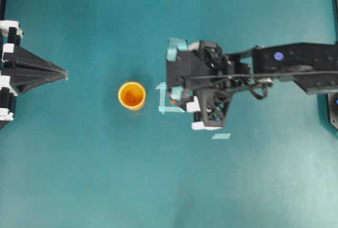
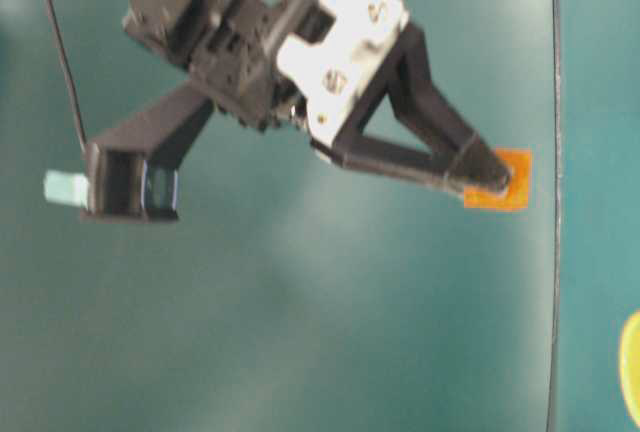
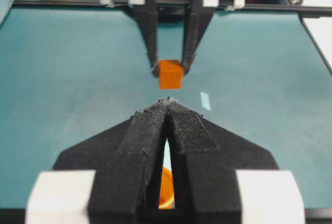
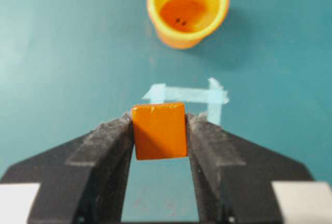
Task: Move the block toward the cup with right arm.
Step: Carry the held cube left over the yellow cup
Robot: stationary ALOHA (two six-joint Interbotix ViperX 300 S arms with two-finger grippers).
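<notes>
Right gripper: you have its two black fingers clamped on the orange block, one pad against each side face; the wrist view shows the cube's top face sitting between the fingertips.
Block, seen from the left wrist camera: the cube hangs between the right arm's fingertips, with teal table visible beneath it, so it looks lifted, though you cannot tell by how much.
Block, overhead: only a sliver of orange shows under the right gripper, right at the edge of the tape outline.
Block, table-level view: the cube sits at the tip of one black finger; the second finger is hidden from this angle.
Cup: upright on the table, mouth up, yellow rim and darker orange inside; it stands apart from the block, on the far side of the tape outline from your gripper.
Cup in the right wrist view: straight ahead of the held block, beyond the tape.
Tape outline: pale strips on the table forming a partial square, between cup and block.
Loose tape strip: lies alone, near the right gripper's lower finger.
Left gripper: at the left edge, well apart from the cup; its pointed fingers are together at the tip.
Table: teal surface.
</notes>
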